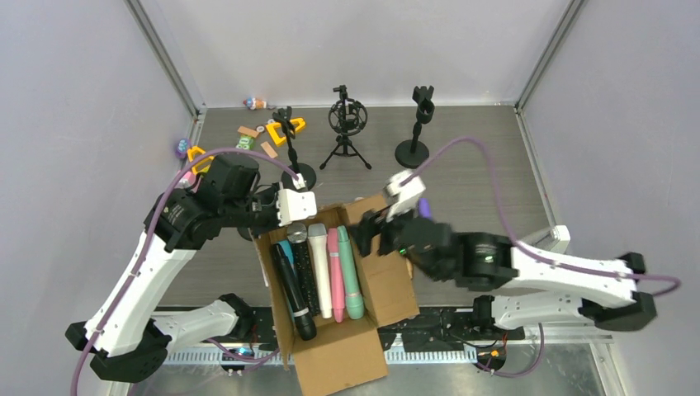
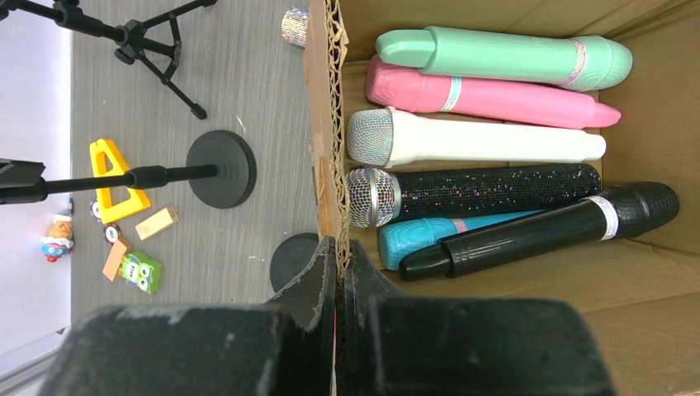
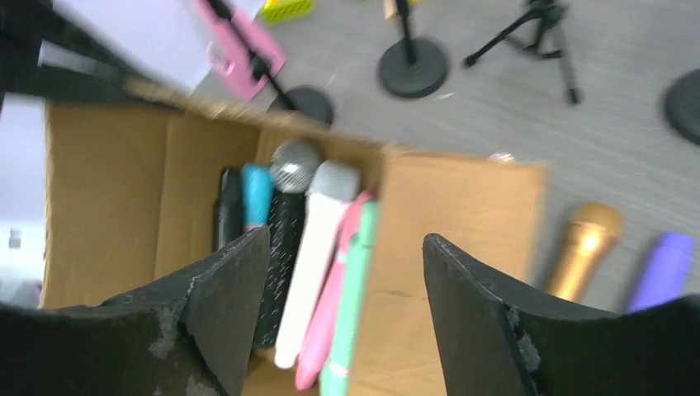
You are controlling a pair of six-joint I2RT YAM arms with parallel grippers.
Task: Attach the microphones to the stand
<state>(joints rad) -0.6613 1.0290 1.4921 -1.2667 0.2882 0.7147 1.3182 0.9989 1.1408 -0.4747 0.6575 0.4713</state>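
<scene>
– Clamped fingers are seen nearest the lens; what is gripped?
– The wall of the cardboard box (image 2: 326, 124) is pinched at lower centre by the left pincer (image 2: 338, 247), closed tight. The right pincer (image 3: 345, 241) is held wide apart above the box, with nothing in it.
– Where are the microphones found?
– Six are laid side by side in the box: black microphone (image 2: 536, 227), cyan microphone (image 2: 413, 235), glitter microphone (image 2: 495, 186), white microphone (image 2: 495, 140), pink microphone (image 2: 495, 95), mint microphone (image 2: 512, 54). A gold microphone (image 3: 588, 239) and a purple microphone (image 3: 664, 264) are seen on the table (image 1: 495, 165), right of the box.
– And progress?
– None is judged made: no microphone is seen on the stands (image 1: 417, 124) at upper centre, so all are left to be attached.
</scene>
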